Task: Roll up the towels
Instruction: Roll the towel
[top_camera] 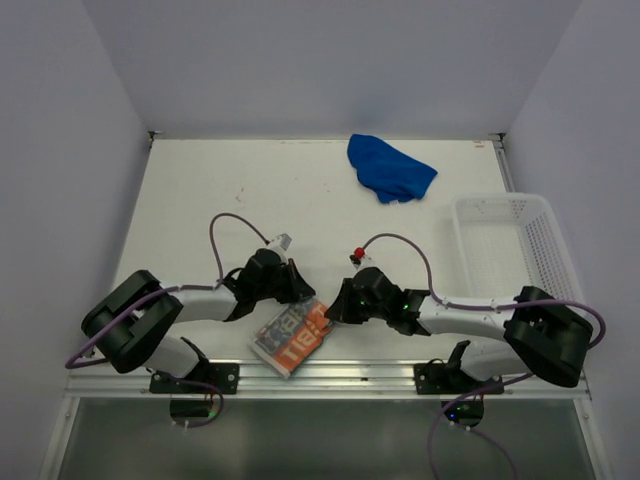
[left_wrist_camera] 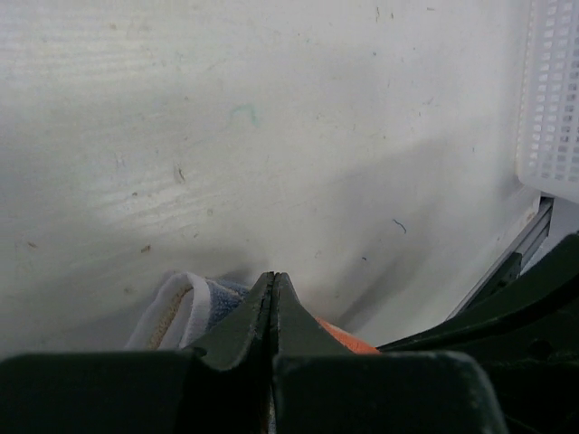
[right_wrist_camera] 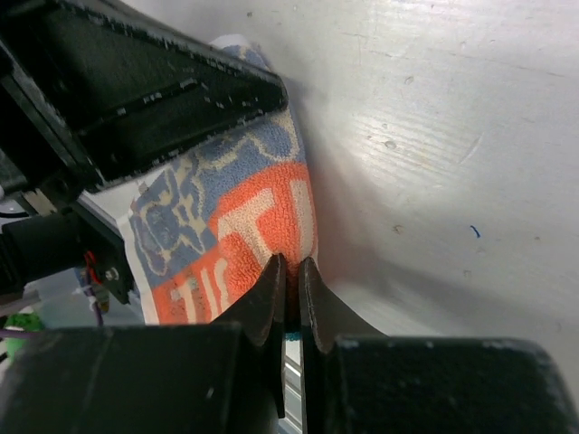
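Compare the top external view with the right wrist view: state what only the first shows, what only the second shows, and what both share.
Only the top external view shows the blue towel crumpled at the far side and the white mesh basket on the right. Only the right wrist view shows the jaws of the right gripper almost together at an orange edge, and the cloth's looped pile. Both show the patterned towel near the front edge, the right gripper at it, and the white table.
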